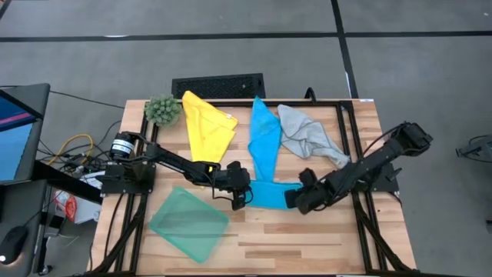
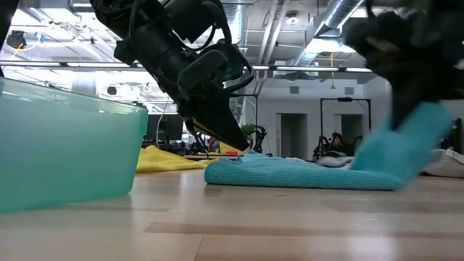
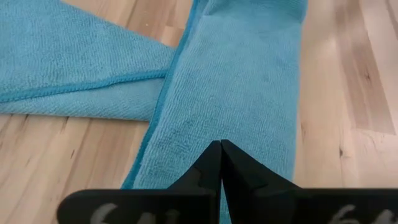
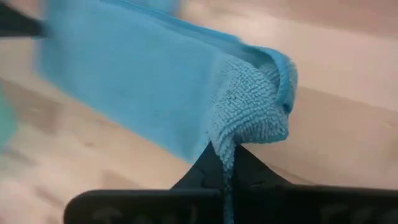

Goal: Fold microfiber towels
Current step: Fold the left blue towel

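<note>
The bright blue towel (image 1: 265, 158) lay in a long, partly folded strip; the right tool (image 1: 296, 201) pinched its right-hand end, and the left tool (image 1: 240, 198) pressed on it, fingers together.

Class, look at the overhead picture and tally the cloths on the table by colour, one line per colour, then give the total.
Yellow cloth: 1
Blue cloth: I count 1 for certain; its long folded shape may hide a second
Grey cloth: 1
Total: 3 cloths clearly seen
</note>
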Available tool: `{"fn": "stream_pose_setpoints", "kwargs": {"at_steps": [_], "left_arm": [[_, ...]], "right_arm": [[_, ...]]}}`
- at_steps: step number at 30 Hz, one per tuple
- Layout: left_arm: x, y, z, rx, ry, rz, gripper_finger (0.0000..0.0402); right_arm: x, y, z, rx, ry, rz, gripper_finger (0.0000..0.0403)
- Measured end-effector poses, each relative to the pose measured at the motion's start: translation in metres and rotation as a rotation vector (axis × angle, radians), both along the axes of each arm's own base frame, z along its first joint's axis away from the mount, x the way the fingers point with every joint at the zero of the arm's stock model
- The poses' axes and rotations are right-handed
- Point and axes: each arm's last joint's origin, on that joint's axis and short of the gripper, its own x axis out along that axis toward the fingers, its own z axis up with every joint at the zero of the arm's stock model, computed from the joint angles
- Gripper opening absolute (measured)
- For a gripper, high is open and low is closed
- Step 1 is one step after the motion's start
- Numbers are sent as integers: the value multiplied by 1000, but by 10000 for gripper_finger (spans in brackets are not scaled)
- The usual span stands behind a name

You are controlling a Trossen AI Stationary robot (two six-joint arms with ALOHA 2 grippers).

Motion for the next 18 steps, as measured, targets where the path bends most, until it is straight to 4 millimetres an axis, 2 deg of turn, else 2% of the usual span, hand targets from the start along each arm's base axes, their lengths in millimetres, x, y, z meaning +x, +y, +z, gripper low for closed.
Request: {"fn": "stream_pose_setpoints", "kwargs": {"at_steps": [7, 14, 18], "left_arm": [[-2, 0, -2, -1, 36, 4, 0], [-12, 2, -11, -6, 180, 28, 0], [-15, 2, -12, 6, 206, 35, 0]], "right_arm": [[49, -9, 15, -35, -107, 91, 28], [96, -16, 3, -49, -118, 216, 22], [120, -19, -6, -53, -128, 271, 28]]}}
